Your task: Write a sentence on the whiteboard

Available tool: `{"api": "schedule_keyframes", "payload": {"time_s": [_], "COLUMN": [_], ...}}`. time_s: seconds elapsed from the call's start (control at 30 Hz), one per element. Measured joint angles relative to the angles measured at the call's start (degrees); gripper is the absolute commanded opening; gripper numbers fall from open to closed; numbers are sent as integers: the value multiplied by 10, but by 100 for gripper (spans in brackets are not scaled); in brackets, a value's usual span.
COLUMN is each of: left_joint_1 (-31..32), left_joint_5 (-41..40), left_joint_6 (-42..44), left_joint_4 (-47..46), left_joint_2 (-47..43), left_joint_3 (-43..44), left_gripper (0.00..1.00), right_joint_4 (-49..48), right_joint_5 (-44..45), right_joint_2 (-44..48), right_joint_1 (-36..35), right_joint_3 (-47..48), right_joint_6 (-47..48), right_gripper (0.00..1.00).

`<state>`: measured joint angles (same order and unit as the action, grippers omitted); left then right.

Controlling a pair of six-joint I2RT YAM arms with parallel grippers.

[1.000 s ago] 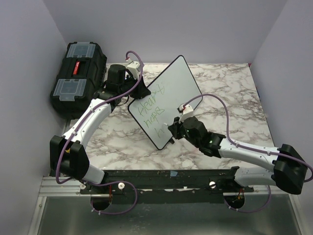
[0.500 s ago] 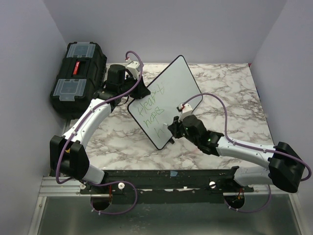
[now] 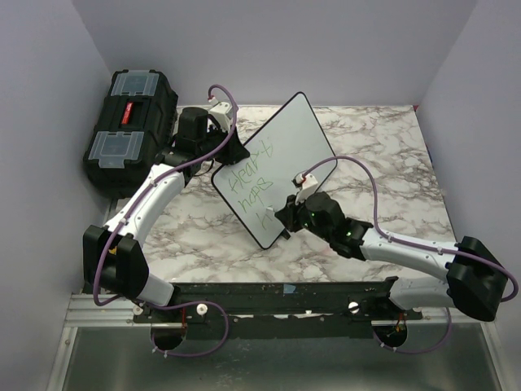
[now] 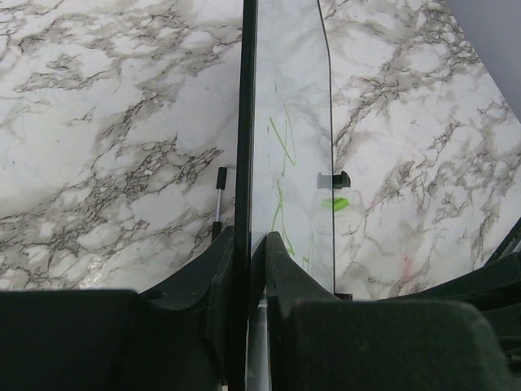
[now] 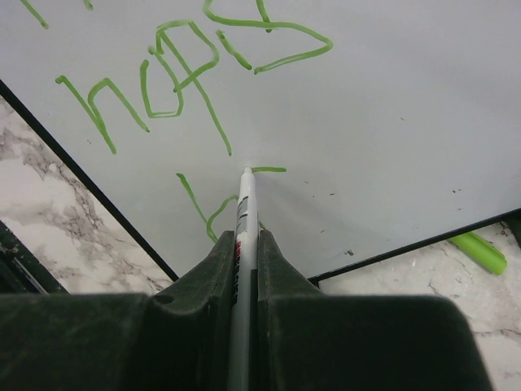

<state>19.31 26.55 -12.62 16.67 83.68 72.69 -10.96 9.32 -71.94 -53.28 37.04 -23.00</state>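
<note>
The whiteboard (image 3: 289, 142) stands tilted on the marble table, with my left gripper (image 3: 230, 152) shut on its left edge. In the left wrist view the board (image 4: 293, 114) is edge-on, and its black rim runs between the left gripper's (image 4: 251, 243) fingers. The sentence (image 3: 248, 189) is green handwriting in three lines; the lowest line is short. My right gripper (image 3: 286, 213) is shut on a white marker (image 5: 243, 204). The marker's tip touches the whiteboard (image 5: 383, 90) at a fresh green stroke in the lowest line.
A black toolbox (image 3: 130, 122) with clear lid compartments sits at the table's far left. A green marker cap (image 5: 480, 252) lies on the marble just past the board's lower edge. Purple walls close in the table (image 3: 383, 147) on three sides.
My right gripper has shifted slightly left along the bottom line with the marker on the board. The left arm and board have not moved.
</note>
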Motion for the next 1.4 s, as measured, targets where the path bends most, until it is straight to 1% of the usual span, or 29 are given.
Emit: {"api": "schedule_keyframes", "payload": {"time_s": [0.5, 0.8, 1.23, 1.4], "left_joint_1": [-1, -1, -2, -2], "left_joint_5": [0, 0, 0, 0], "left_joint_6": [0, 0, 0, 0], "left_joint_4": [0, 0, -5, -5], "left_joint_2": [0, 0, 3, 4], "left_joint_3": [-1, -1, -1, -1], "left_gripper": [0, 0, 0, 0], "right_joint_4": [-15, -14, 35, 38], "right_joint_5": [1, 24, 50, 72], "right_joint_2": [8, 7, -12, -18], "right_joint_1": [0, -3, -8, -6], "right_joint_3": [-26, -26, 16, 27], "right_joint_6": [-17, -26, -25, -23], "right_gripper": [1, 1, 1, 1]}}
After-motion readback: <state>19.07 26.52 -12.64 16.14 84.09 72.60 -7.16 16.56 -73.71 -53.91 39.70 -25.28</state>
